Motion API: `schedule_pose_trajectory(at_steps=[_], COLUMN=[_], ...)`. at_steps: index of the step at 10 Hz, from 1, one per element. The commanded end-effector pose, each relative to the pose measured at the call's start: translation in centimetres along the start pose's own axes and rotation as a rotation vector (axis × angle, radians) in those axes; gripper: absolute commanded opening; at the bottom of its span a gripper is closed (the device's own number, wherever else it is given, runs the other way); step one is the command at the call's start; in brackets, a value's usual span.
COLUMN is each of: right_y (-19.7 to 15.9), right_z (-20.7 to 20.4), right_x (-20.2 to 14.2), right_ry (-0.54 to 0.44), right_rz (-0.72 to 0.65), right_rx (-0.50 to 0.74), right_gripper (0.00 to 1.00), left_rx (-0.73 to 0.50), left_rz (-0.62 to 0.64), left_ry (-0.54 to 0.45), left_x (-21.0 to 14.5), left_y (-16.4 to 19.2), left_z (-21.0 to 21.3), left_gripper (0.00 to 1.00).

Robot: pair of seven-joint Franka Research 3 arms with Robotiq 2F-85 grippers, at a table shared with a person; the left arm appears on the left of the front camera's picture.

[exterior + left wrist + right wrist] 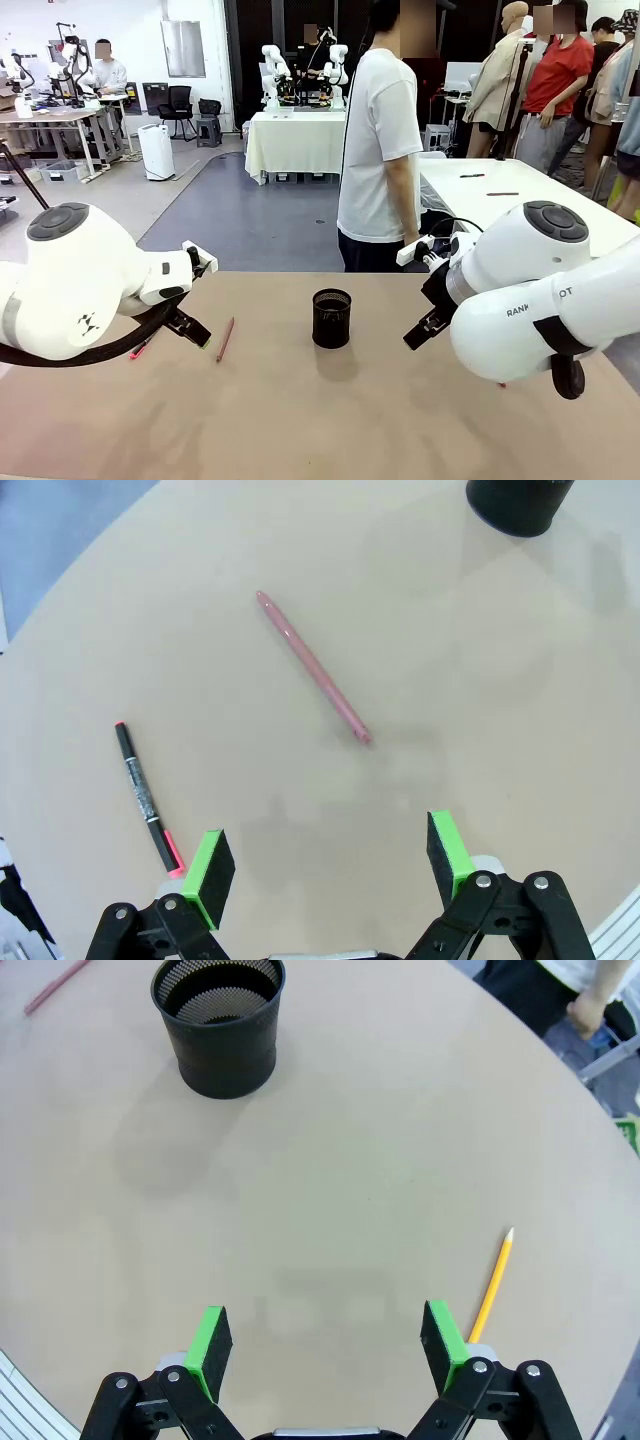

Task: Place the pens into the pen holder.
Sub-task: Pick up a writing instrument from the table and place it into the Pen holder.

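The pen holder is a small black mesh cup standing upright mid-table; it also appears as pen holder and pen holder. A red-brown pen lies to its left, seen closer as the red-brown pen. A black pen with pink ends lies further left, close to one green pad. A yellow pencil lies flat by the right gripper's finger. My left gripper hovers open above the table with nothing between its pads. My right gripper is open and holds nothing as well.
A person in a white T-shirt stands at the table's far edge, turned sideways. Both white arms bulk over the left and right sides. Bare tan tabletop lies in front of the holder.
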State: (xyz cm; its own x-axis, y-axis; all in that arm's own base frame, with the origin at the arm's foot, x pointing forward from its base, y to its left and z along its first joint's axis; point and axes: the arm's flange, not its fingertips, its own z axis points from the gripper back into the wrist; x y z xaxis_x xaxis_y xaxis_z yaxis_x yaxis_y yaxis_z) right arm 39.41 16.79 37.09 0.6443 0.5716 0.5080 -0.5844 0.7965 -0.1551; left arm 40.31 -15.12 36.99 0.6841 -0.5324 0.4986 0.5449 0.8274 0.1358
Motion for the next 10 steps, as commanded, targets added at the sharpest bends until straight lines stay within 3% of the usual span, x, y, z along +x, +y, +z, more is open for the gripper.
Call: schedule_pose_trajectory(at_steps=[1,9,10], right_y=[0.0,0.0,0.7], right_z=[0.0,0.0,0.06], right_x=[0.0,0.0,0.34], right_ry=[0.0,0.0,0.019], right_rz=[0.0,0.0,-0.017], right_rx=[0.0,0.0,0.072], right_gripper=[1.0,1.0,1.0], left_rx=[0.0,0.0,-0.02], left_rz=[0.0,0.0,-0.013], left_ry=[0.0,0.0,0.043], left_x=[0.01,0.0,0.25], left_y=[0.0,0.0,-0.28], left_z=[0.01,0.0,0.37], left_gripper=[1.0,1.0,1.0])
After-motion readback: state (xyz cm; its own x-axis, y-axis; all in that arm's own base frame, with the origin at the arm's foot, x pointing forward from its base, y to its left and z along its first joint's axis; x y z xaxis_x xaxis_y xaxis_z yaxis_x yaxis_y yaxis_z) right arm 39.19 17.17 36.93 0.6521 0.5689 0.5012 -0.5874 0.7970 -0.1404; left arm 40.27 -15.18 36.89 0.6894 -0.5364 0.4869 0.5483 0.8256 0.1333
